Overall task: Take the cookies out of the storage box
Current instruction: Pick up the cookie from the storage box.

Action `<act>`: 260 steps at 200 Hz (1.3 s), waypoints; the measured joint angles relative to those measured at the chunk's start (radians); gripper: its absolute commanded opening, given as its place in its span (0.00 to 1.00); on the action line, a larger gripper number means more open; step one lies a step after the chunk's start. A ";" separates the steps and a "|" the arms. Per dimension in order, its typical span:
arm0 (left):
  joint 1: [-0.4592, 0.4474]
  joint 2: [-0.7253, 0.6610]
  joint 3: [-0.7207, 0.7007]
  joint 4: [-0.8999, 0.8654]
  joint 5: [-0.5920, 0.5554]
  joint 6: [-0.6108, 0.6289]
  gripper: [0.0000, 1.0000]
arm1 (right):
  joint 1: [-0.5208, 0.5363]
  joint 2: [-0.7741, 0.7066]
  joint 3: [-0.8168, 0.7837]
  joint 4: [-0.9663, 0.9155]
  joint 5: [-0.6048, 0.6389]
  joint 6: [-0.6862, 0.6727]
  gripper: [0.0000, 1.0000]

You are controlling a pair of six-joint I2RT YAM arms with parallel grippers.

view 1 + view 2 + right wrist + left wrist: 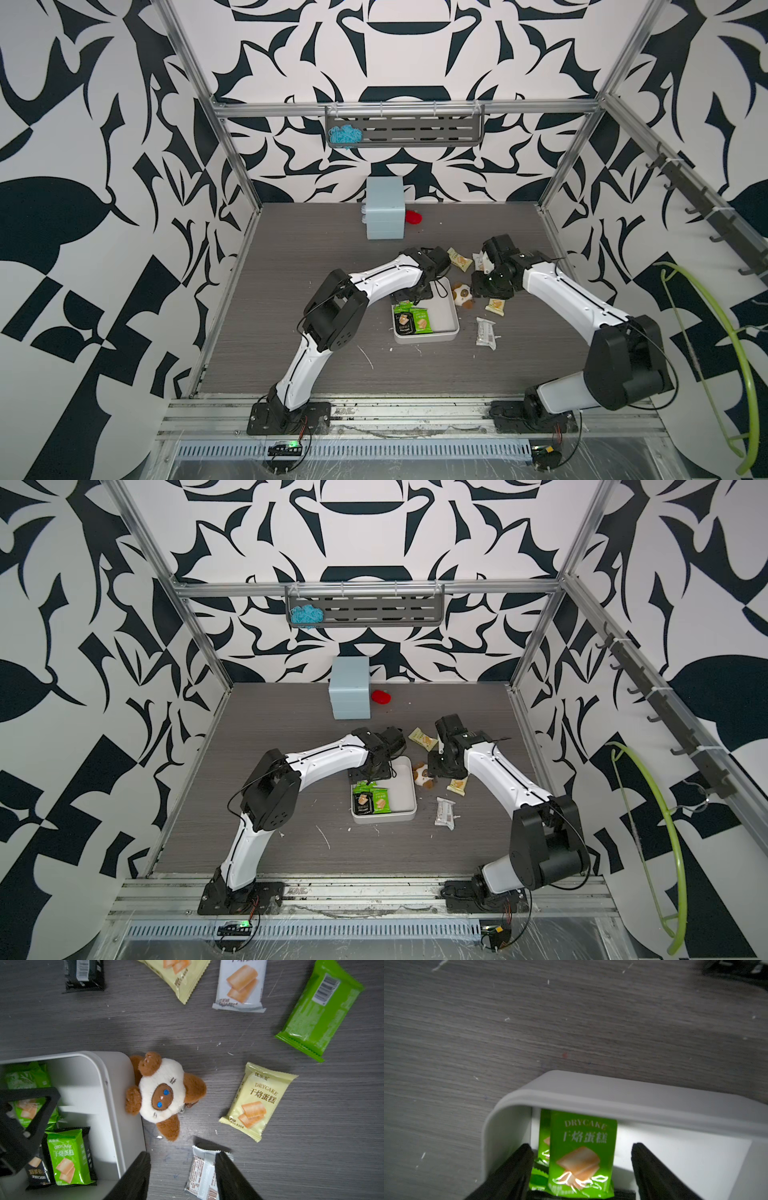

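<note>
Cookies [68,1155] lie in the white storage box [124,1109] and on the table [311,1147], my left gripper [581,1147] is open around a green one [583,1126], and my right gripper [182,1154] hangs open near the plush toy [162,1088].

Lies flat on the desk [299,257]: white storage box [444,309], holding green and black cookies [422,322]; more scattered outside.

- A shallow white plastic storage box [122,1093] holds bright green cookie packets [68,1157] over a black packet [38,1169].
- A brown-and-white plush toy [164,1088] touches its outer wall.
- A cream-yellow packet [259,1101] and a barcode-up green packet [318,1009] lie apart on the grey worktop [207,1028].
- The right gripper [182,1155] has its jaws apart.
</note>
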 measured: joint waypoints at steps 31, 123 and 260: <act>0.001 0.002 0.000 0.004 0.003 0.007 0.70 | 0.000 0.000 0.000 0.000 0.000 -0.002 0.56; 0.005 0.005 -0.030 0.056 0.019 0.015 0.59 | 0.000 0.000 0.006 -0.016 0.003 -0.002 0.55; 0.003 -0.008 -0.030 0.059 0.039 0.030 0.49 | 0.000 -0.014 0.008 -0.029 -0.012 0.046 0.54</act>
